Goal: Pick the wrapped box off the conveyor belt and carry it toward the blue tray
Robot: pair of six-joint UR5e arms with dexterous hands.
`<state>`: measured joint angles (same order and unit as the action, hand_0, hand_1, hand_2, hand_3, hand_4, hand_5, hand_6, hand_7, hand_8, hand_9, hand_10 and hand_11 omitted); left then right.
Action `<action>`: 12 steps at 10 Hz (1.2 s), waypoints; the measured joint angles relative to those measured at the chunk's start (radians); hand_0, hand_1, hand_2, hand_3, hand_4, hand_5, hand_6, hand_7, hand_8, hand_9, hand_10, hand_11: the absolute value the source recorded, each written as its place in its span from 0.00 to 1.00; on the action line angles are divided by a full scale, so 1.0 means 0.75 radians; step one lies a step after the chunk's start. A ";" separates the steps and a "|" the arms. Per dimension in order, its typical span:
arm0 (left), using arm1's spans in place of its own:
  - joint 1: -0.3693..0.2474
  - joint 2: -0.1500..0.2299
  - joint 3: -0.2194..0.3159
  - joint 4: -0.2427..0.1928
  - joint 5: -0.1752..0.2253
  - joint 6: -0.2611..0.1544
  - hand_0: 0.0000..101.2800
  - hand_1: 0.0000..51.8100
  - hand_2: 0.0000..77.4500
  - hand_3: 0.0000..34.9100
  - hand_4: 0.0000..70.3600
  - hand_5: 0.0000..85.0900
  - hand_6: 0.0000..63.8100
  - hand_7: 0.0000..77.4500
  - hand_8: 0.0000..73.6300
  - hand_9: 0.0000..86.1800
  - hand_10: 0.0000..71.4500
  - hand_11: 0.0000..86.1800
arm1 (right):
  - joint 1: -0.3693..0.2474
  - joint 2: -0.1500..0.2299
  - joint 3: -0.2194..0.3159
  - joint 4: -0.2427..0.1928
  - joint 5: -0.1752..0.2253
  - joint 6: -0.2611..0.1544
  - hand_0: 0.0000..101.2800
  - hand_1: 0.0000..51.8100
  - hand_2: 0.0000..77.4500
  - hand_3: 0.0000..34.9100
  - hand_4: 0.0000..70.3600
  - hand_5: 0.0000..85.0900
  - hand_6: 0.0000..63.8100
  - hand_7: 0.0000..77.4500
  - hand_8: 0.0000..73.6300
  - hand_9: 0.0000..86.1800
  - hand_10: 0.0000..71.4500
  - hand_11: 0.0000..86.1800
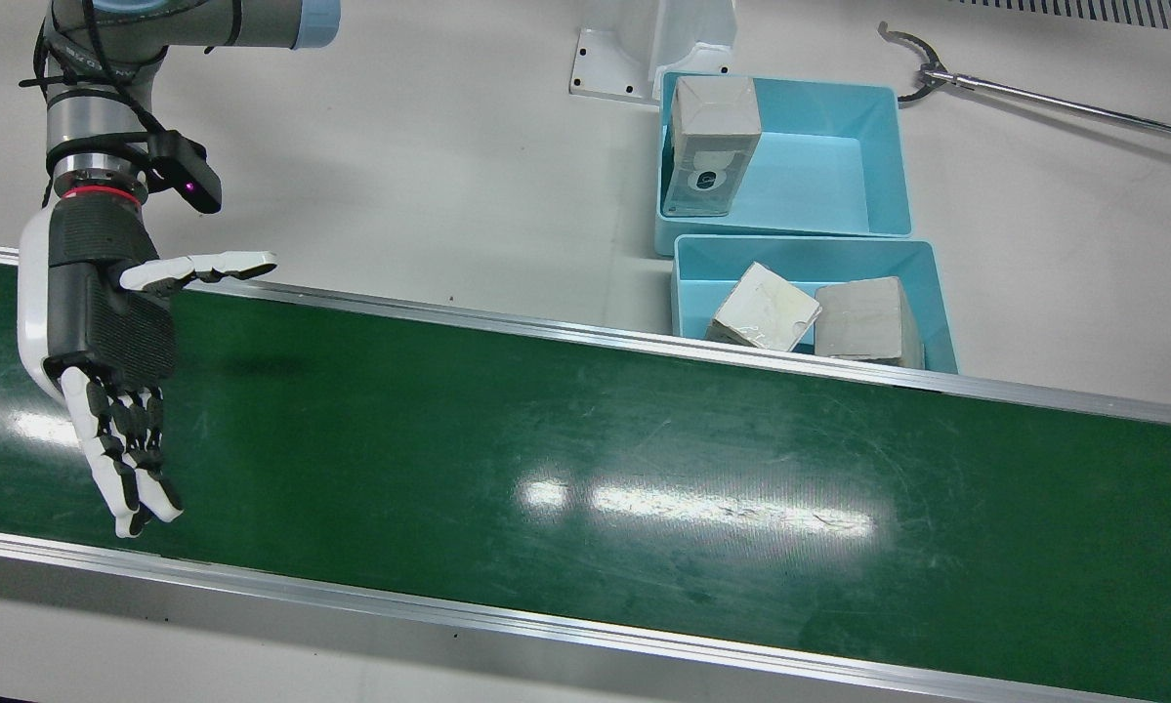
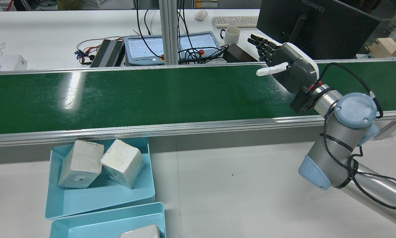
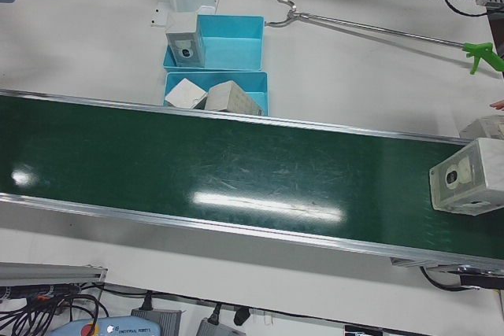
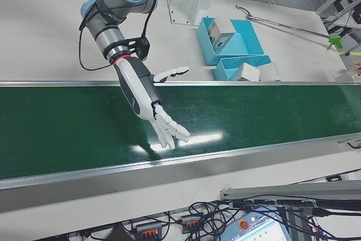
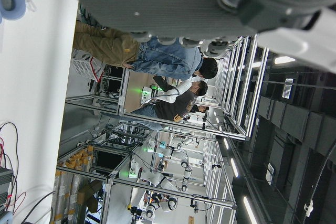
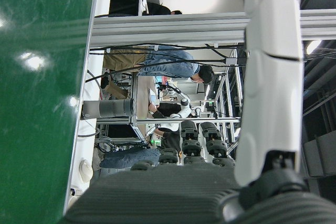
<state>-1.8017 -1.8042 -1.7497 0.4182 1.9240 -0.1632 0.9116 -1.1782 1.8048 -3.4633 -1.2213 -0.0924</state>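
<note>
Wrapped box (image 3: 470, 186) lies lengthwise along conveyor belt (image 3: 236, 179).

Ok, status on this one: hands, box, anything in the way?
Right hand open over belt. Left hand: fingers unclear. Wrapped box at belt's far end, untouched. Path clear.

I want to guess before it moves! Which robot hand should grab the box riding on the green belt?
Probably the right hand: it hangs open over the belt, palm ready. The wrapped box is at the belt's far end. The left hand shows only in its own camera, facing away from the table.
</note>
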 joint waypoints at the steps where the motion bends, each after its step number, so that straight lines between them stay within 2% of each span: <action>1: 0.000 0.000 0.000 0.000 0.000 0.000 0.00 0.00 0.01 0.00 0.01 0.01 0.01 0.01 0.01 0.01 0.00 0.00 | 0.001 0.004 0.000 0.001 0.000 0.000 0.48 0.23 0.13 0.01 0.14 0.11 0.00 0.15 0.04 0.01 0.00 0.01; 2: 0.000 0.000 0.000 0.000 0.000 0.000 0.00 0.00 0.01 0.00 0.01 0.01 0.01 0.01 0.01 0.01 0.01 0.00 | 0.001 0.007 -0.001 0.001 -0.001 -0.001 0.47 0.25 0.12 0.01 0.14 0.11 0.00 0.17 0.04 0.01 0.00 0.01; 3: 0.000 0.000 0.000 0.000 0.000 0.000 0.00 0.00 0.01 0.00 0.01 0.01 0.01 0.01 0.01 0.01 0.01 0.01 | 0.001 0.007 -0.002 0.001 -0.001 -0.001 0.47 0.25 0.10 0.01 0.14 0.11 0.07 0.18 0.07 0.02 0.00 0.01; 4: 0.000 0.000 0.000 0.000 0.000 0.000 0.00 0.00 0.01 0.00 0.00 0.01 0.01 0.01 0.01 0.01 0.01 0.01 | 0.001 0.008 -0.002 0.002 0.000 -0.002 0.47 0.25 0.10 0.01 0.14 0.11 0.07 0.18 0.01 0.06 0.00 0.01; 5: 0.000 0.000 0.000 0.000 0.000 0.000 0.00 0.00 0.01 0.00 0.01 0.01 0.00 0.01 0.01 0.00 0.01 0.01 | -0.001 0.009 -0.001 0.003 0.002 -0.003 0.47 0.25 0.10 0.01 0.14 0.11 0.07 0.18 0.01 0.06 0.00 0.01; 6: 0.000 0.000 0.000 0.000 0.000 0.000 0.00 0.00 0.01 0.00 0.01 0.01 0.01 0.01 0.01 0.00 0.00 0.01 | -0.001 0.011 0.000 0.003 0.005 -0.005 0.47 0.25 0.11 0.01 0.13 0.11 0.08 0.20 0.06 0.05 0.00 0.01; 9: 0.000 0.000 0.000 0.000 0.000 0.000 0.00 0.00 0.01 0.00 0.01 0.01 0.00 0.01 0.01 0.01 0.00 0.01 | -0.002 0.014 0.001 0.003 0.010 -0.006 0.47 0.25 0.11 0.01 0.14 0.11 0.08 0.20 0.06 0.04 0.00 0.01; 10: 0.000 0.000 0.000 0.000 0.000 0.000 0.00 0.00 0.01 0.00 0.01 0.01 0.00 0.01 0.01 0.01 0.00 0.01 | -0.002 0.014 0.001 0.003 0.010 -0.005 0.47 0.21 0.09 0.01 0.14 0.12 0.09 0.21 0.06 0.06 0.00 0.01; 12: 0.000 0.000 0.000 0.000 0.000 0.000 0.00 0.00 0.01 0.00 0.01 0.01 0.01 0.01 0.01 0.00 0.01 0.01 | -0.002 0.015 0.001 0.004 0.010 -0.003 0.47 0.23 0.08 0.01 0.14 0.12 0.09 0.21 0.06 0.06 0.00 0.01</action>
<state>-1.8017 -1.8042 -1.7497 0.4182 1.9240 -0.1632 0.9104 -1.1673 1.8055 -3.4607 -1.2134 -0.0950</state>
